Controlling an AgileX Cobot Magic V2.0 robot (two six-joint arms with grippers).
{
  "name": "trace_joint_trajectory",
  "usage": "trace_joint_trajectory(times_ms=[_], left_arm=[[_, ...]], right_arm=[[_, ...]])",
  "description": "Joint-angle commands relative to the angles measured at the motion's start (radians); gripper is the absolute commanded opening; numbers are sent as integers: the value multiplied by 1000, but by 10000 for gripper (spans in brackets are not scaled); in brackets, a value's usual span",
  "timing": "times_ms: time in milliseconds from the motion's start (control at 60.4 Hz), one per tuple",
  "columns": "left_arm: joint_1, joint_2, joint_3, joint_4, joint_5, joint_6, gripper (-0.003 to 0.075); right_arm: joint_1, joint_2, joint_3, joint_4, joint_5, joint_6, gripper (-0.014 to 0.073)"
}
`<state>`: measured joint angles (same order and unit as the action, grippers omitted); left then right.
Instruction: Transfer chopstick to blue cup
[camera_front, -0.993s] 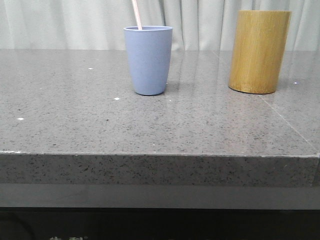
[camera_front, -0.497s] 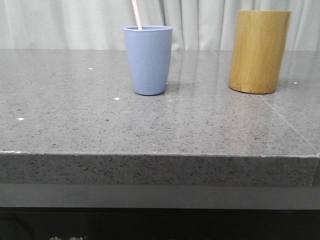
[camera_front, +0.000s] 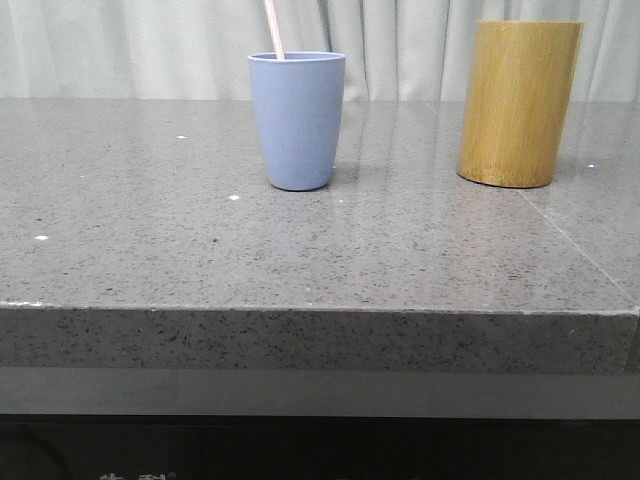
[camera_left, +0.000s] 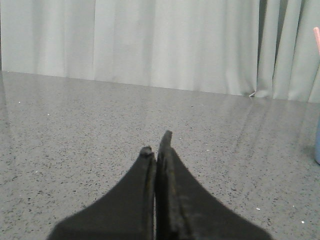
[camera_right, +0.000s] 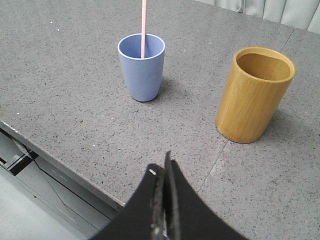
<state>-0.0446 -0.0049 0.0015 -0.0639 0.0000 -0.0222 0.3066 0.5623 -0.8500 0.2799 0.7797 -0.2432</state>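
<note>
The blue cup (camera_front: 297, 120) stands upright on the grey stone table, left of centre in the front view. A pale pink chopstick (camera_front: 273, 28) stands in it, leaning left, its top running out of the frame. The right wrist view shows the cup (camera_right: 142, 67) with the chopstick (camera_right: 144, 27) inside. My right gripper (camera_right: 161, 167) is shut and empty, high above the table's front edge, well short of the cup. My left gripper (camera_left: 156, 143) is shut and empty, low over bare table; the chopstick's tip (camera_left: 317, 39) and the cup's edge (camera_left: 317, 147) show at that view's border.
A taller yellow-brown bamboo cylinder (camera_front: 518, 103) stands right of the blue cup; it looks empty in the right wrist view (camera_right: 254, 94). A pale curtain hangs behind the table. The table's front edge (camera_front: 320, 312) drops off below. Neither arm shows in the front view.
</note>
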Motion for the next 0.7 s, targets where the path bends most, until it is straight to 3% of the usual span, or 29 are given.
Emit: trace_joint_trajectory(times_ms=[0,232,331,497,679], left_arm=[[1,-24,9,1,-81,-12,-19],[1,-24,9,1,-81,-12,-19],[1,-24,9,1,-81,-12,-19],[1,-24,9,1,-81,-12,-19],[1,-24,9,1,-81,-12,-19]], right_arm=[[-6,3,-25,5,-73,-5,-67],[-6,-7,-17,5,-75,-5,-67],[-62,-55,42,0,-119,-18,-67],[-208,-223,280,8,-393,-18,-67],[-268,-418,585,9,-630,-18,-67]])
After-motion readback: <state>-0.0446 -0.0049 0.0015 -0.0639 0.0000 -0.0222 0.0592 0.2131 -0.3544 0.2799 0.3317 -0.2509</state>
